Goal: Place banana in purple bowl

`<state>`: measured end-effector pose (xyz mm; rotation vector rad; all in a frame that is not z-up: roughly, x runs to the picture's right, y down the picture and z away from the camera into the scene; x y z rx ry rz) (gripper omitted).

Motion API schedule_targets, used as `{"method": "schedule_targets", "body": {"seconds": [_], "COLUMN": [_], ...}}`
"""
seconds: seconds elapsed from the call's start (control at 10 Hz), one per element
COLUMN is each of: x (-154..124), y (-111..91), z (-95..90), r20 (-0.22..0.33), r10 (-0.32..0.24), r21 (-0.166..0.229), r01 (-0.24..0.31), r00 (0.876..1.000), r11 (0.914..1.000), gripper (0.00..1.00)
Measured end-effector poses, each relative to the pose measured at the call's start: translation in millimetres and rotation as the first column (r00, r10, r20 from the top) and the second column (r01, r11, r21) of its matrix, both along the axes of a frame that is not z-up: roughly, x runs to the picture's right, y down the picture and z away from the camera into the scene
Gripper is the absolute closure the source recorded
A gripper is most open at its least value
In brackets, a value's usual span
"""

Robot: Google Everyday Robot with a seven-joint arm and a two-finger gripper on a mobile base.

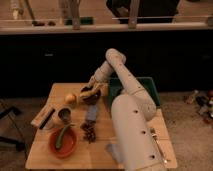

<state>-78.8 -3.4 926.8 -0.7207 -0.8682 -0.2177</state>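
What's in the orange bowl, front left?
One long green item lies across the orange bowl, nothing else visible; the bowl floor under it is covered. The gripper is farther back, at the dark bowl.

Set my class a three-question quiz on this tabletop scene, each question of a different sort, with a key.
1. What lies in the orange bowl? A) a fork B) a long green item C) a can
2. True or false: the gripper is at the orange bowl.
3. Fill in: in the picture, the green bin lies to the ____ of the gripper.
Key: 1 B; 2 false, it is at the dark bowl on the table's far side; 3 right.
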Motion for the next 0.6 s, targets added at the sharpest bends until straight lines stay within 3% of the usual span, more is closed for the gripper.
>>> {"method": "schedule_targets", "body": {"seconds": [0.6], "x": [15], "y": [-8], "z": [-2.2], "r20": [0.003], "r10": [0.048], "r21": [0.011], "r01": [-0.049], "r00": [0.999], "r11": [0.9988], "gripper": [0.20]}}
